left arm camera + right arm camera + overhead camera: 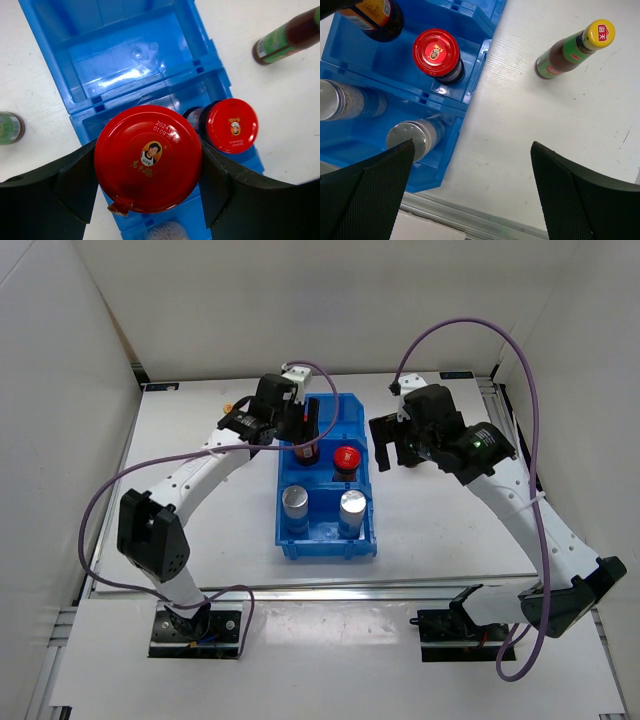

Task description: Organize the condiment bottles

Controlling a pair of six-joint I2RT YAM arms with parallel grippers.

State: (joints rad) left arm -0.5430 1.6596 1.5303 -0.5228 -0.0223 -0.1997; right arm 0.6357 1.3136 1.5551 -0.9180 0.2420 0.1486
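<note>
**Status, read from the near end of the blue bin [330, 550] to its far end**

1. Near compartment: two silver-capped shakers [295, 500] [352, 506] are seated side by side. This pair is judged complete.
2. Middle compartment: one red-lidded jar [346, 457] stands on the right side. The second red-lidded jar [148, 150] is pinched at the lid between the fingers of the left gripper [303, 428] and is held over the left side, just beside the first jar. Whether its base rests on the bin floor cannot be told.
3. Far compartment: nothing is seen in it.
4. Outside the bin: one slim bottle with a yellow cap [575, 47] stands upright on the table to the right of the bin, apart from its wall. A second slim bottle [10, 127] is only partly seen to the left of the bin.

The right gripper [472, 190] is spread wide and holds nothing; it hangs to the right of the bin, near the yellow-capped bottle.

**Progress:** three bottles are placed and a fourth is judged close to release. Both slim bottles are not yet in the bin, and the far compartment is the likely place for them.
</note>
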